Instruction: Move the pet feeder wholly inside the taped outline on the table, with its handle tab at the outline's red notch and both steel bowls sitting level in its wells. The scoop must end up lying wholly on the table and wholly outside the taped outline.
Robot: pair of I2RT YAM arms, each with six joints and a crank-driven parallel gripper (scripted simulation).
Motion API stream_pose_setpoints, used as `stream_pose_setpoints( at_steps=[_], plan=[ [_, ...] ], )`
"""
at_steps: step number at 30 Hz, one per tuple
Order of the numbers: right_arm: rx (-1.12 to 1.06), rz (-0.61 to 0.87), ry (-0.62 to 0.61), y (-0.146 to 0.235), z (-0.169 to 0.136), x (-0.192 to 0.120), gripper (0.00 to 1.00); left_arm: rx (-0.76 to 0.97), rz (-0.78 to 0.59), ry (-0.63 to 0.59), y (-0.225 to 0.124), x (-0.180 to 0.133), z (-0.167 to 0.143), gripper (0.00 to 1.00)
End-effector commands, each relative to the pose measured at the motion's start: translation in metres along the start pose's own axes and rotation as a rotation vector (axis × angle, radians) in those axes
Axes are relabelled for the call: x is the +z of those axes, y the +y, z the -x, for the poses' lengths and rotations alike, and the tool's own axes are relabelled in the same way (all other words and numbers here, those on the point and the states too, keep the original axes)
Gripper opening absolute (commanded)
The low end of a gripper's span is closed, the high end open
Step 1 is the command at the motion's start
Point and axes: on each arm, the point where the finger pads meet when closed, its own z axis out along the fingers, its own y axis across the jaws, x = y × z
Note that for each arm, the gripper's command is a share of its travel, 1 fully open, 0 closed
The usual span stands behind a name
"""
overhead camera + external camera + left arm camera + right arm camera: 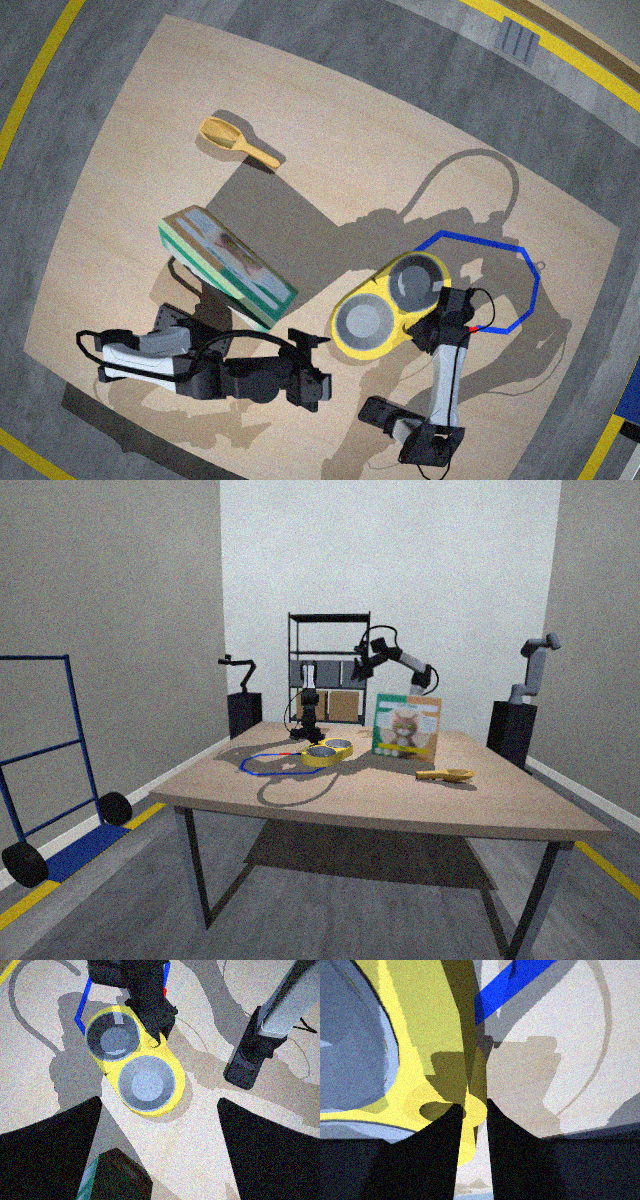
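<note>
Pointing downward, right hand [410, 334] [313, 741] [158, 1044] [475, 1102] at the feeder's [397, 306] [321, 762] [144, 1054] [402, 1095] side

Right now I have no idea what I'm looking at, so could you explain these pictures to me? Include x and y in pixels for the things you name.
Two robot arms work at a table. One picture looks down from above, one across the room, and two come from cameras on the arms' wrists.

On the table are a yellow pet feeder [382, 289] [310, 760] [179, 1080] overlapping a blue taped outline [480, 241] [279, 773] [84, 1000] [510, 985], a scoop [219, 132] [454, 775] and an upright box [227, 258] [406, 728] [89, 1180] with a cat on it.

The left hand [328, 364] [356, 671] [159, 1100] is open and empty. The right hand [409, 330] [315, 740] [162, 1041] [474, 1101] is nearly closed at the feeder's tab, gripping it.
</note>
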Motion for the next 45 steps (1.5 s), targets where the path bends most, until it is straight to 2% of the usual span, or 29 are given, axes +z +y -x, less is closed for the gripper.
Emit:
stream_pose_setpoints(
  at_steps=[1, 18, 45],
  plan=[
    [0.054, 0.016, -0.038, 0.005, 0.014, 0.0, 0.13, -0.006, 0.006, 0.04, -0.001, -0.002, -0.011, 1.0],
    [0.113, 0.024, -0.044, 0.002, 0.024, -0.002, 0.13, -0.007, 0.006, 0.043, -0.001, -0.002, -0.012, 1.0],
    [0.541, 0.025, -0.031, -0.039, 0.095, -0.004, 0.13, -0.007, 0.006, 0.046, -0.001, -0.001, -0.014, 1.0]
  ],
)
